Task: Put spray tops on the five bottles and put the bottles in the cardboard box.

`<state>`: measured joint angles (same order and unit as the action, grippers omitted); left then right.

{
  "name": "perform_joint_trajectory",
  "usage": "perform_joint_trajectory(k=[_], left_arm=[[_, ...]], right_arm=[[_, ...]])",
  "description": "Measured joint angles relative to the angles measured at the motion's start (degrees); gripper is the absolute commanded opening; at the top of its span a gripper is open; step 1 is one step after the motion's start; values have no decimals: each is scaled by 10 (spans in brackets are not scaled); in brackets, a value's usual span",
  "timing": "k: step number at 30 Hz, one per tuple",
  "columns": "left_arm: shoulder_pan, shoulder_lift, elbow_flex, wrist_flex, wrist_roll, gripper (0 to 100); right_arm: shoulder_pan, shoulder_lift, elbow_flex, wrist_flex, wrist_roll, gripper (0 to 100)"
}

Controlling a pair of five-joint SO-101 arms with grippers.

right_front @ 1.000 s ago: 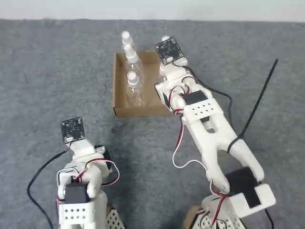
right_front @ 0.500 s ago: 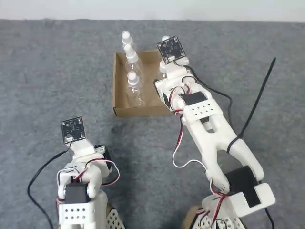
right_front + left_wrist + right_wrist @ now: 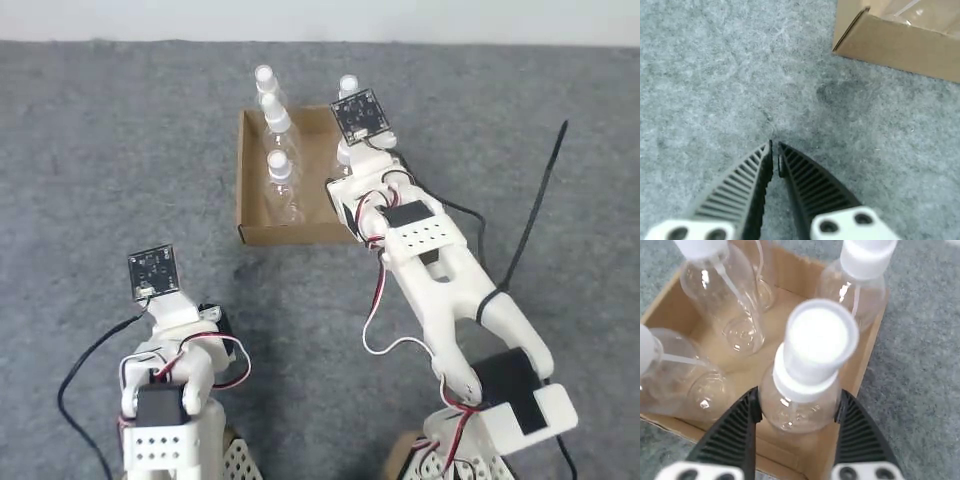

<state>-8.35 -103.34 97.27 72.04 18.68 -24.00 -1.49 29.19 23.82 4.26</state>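
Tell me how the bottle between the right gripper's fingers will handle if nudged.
The bottle looks empty and clear, so probably light. Tall and narrow with a big spray top, so likely tippy. Smooth round walls may slip.

From high up, white right arm (image 3: pixel 440 270) covers near right corner of brown cardboard box (image 3: pixel 280 235). Under it, clear plastic bottle with white spray top (image 3: pixel 344 153) mostly hidden. You can't tell if its bottom touches box floor. Left wrist view: box cut by picture edge, inside just shiny blur. Right wrist view: far bottle (image 3: pixel 725 300), second far bottle (image 3: pixel 855 285), side bottle (image 3: pixel 670 375) all cut by picture edges.
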Motion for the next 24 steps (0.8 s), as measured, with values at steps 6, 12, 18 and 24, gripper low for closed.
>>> perform_joint_trajectory(k=[6, 12, 18, 24], left_arm=[[0, 0, 0, 0, 0, 12], [0, 0, 0, 0, 0, 12], [0, 0, 0, 0, 0, 12], [0, 0, 0, 0, 0, 12]], right_arm=[[0, 0, 0, -2, -1, 145], [-1, 0, 0, 5, -1, 206], [-1, 0, 0, 5, -1, 292], [-1, 0, 0, 25, -1, 317]])
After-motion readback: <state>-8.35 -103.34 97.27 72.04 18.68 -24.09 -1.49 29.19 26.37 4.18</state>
